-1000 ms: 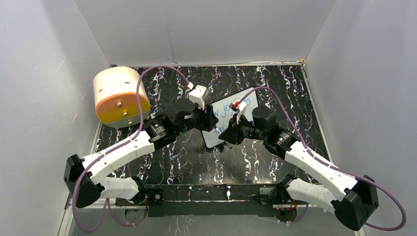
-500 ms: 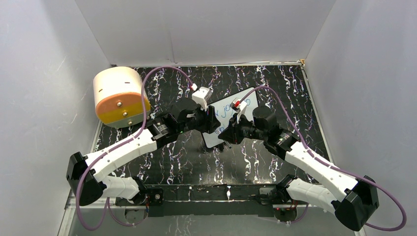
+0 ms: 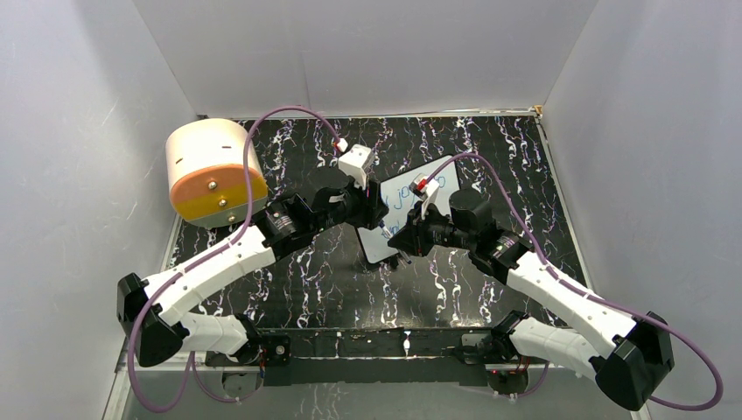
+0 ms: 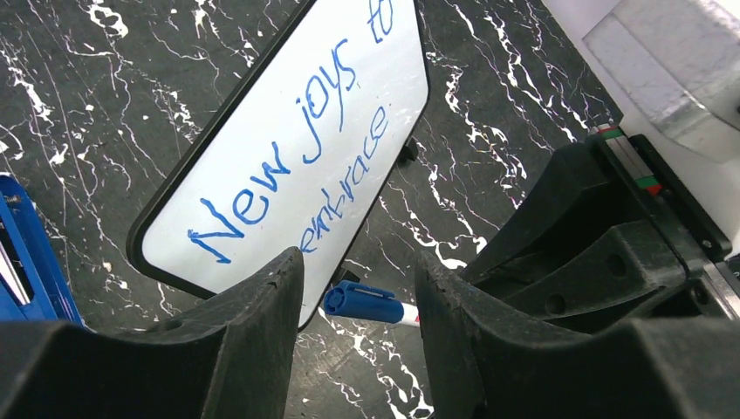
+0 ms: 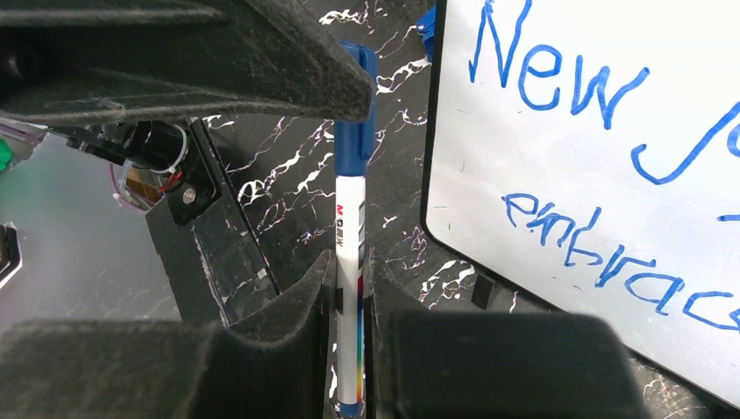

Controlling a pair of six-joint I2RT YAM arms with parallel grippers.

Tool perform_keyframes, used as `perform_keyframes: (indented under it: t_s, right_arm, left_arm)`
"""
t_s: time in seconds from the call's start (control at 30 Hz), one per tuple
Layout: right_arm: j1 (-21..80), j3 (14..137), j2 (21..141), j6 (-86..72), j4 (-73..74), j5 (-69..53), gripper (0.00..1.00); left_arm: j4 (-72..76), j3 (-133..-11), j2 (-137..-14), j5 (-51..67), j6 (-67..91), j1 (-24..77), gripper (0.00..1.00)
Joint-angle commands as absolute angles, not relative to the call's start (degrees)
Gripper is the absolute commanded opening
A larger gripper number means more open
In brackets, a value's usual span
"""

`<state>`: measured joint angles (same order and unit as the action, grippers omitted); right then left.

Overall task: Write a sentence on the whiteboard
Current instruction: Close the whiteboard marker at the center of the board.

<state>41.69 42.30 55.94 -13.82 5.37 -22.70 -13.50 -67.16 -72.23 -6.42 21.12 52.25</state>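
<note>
Clamped on a marker point(image 5: 349, 236), my right claw point(image 5: 351, 281) grips the white barrel near the middle of the bench point(image 3: 315, 280). The marker's blue cap is on and points away from my wrist.

My left claw point(image 4: 359, 269) hangs just over that capped end, its fingers point(image 4: 262, 332) partly open and gripping nothing. From its wrist camera, the cap shows in the gap between them, lower than the fingers. Whether either finger touches the marker, I cannot tell.

Just beyond both claws, the whiteboard point(image 3: 440, 182) lies flat at the middle of the bench. It is turned on a diagonal, with its long side running toward the far right corner. The sentence point(image 4: 297, 166) is in blue hand lettering: "New joys to" on the first line, and "embrace", smaller, beneath it.

The marker is held above the near left part of the whiteboard, across its near long edge and apart from it. A blue object point(image 4: 30, 262) that I cannot identify lies on the bench near the corner by "New".

In the far left corner, well apart from the claws, sits a cream cylinder point(image 3: 214, 171) with an orange end.
</note>
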Motion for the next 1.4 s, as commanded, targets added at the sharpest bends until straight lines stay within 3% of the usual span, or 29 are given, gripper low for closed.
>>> perform_keyframes:
  t_s: [0.0, 1.0, 1.37]
  right_arm:
    - [41.66, 42.67, 56.30, -14.23, 1.85, -23.72, 0.00]
    - [41.68, 43.48, 54.85, -17.22, -1.15, -20.26, 0.00]
    - [41.66, 44.24, 53.84, -17.40, -4.25, -17.23, 0.00]
  left_arm:
    - [-14.05, -69.75, -71.05, -7.07, 18.93, 52.41, 0.47]
    - [-14.99, -63.83, -71.46, 0.00, 26.98, 52.38, 0.39]
    - [-8.04, -59.74, -71.32, 10.41, 37.28, 52.66, 0.35]
